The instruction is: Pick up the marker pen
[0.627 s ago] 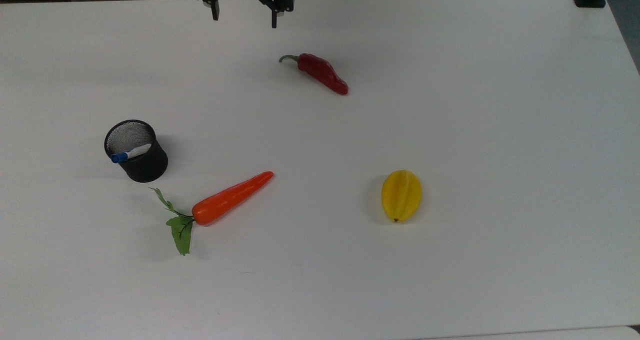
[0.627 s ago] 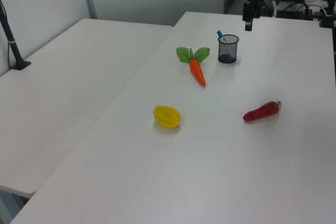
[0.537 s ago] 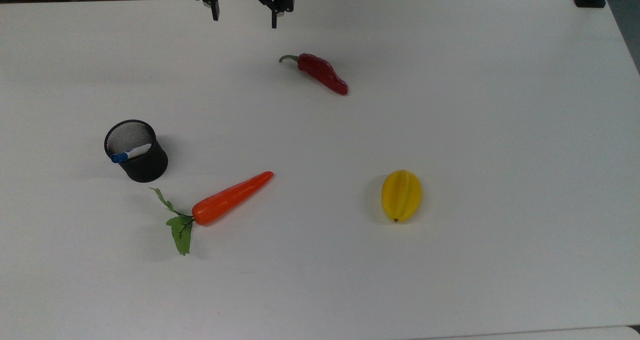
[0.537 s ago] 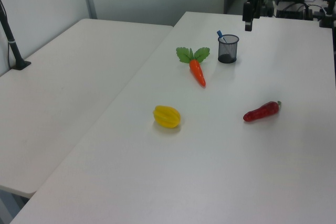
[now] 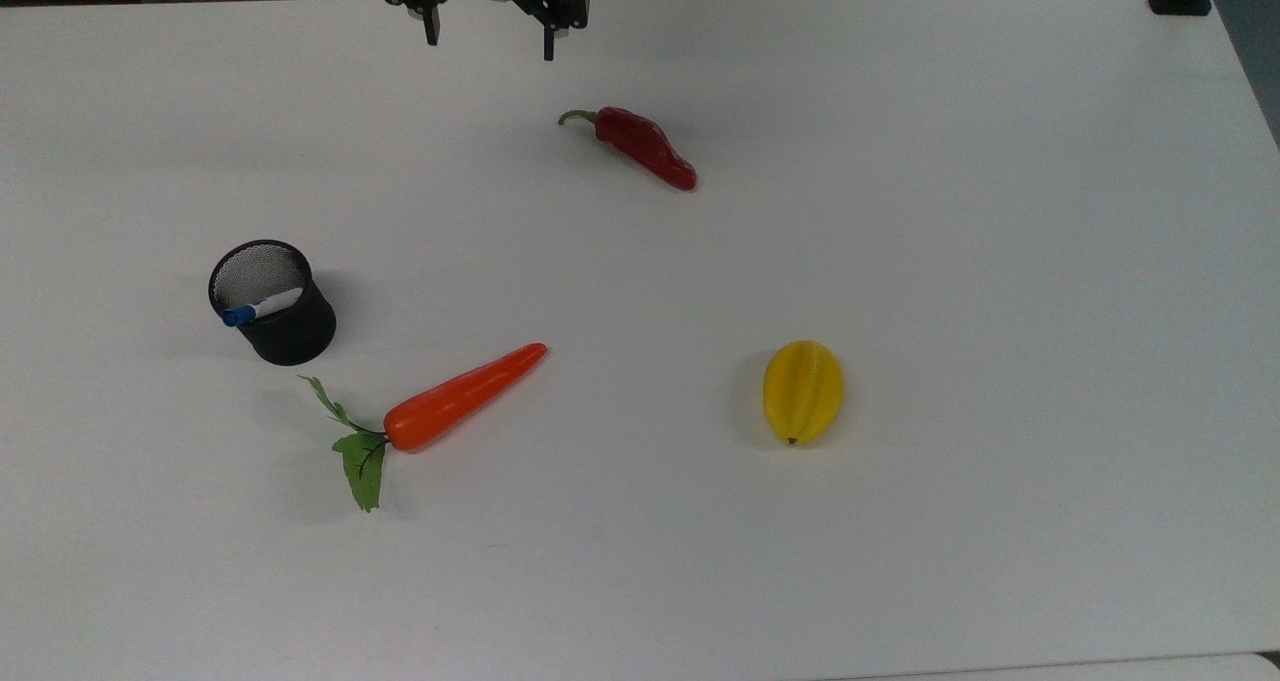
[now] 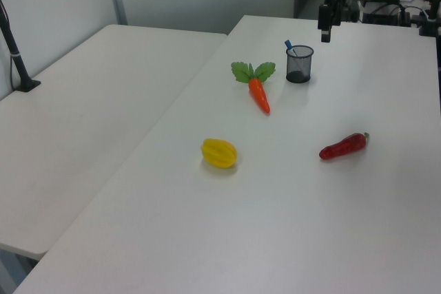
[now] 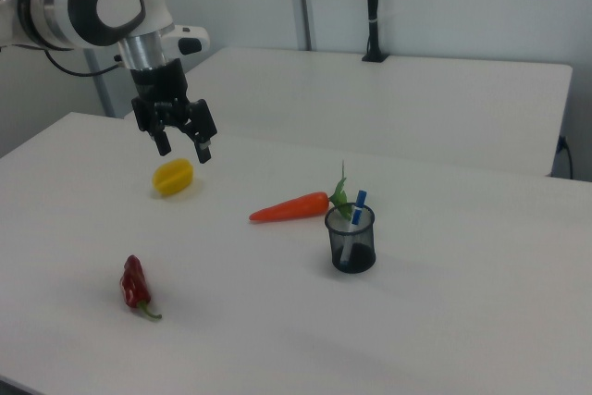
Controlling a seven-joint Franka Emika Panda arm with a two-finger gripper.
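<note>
The marker pen [image 5: 262, 307], white with a blue cap, leans inside a black mesh cup [image 5: 295, 336] on the top view's left. Its blue cap pokes above the cup's rim in the left view [image 6: 290, 47] and the right view [image 7: 357, 207]. My gripper [image 5: 489, 45] hangs open above the far table edge, well away from the cup, with nothing between its fingers. In the right view the gripper [image 7: 183, 148] hovers above the table, far to the left of the cup [image 7: 352, 245]. In the left view the gripper [image 6: 325, 32] sits above and right of the cup [image 6: 299, 67].
An orange carrot [image 5: 462, 396] with green leaves lies just beside the cup. A red chili [image 5: 648, 148] lies below and right of the gripper in the top view. A yellow starfruit [image 5: 803, 391] rests on the top view's right. A second white table [image 6: 89, 101] adjoins.
The gripper has shifted only very slightly and stays open. The pen, cup and other objects have not moved.
</note>
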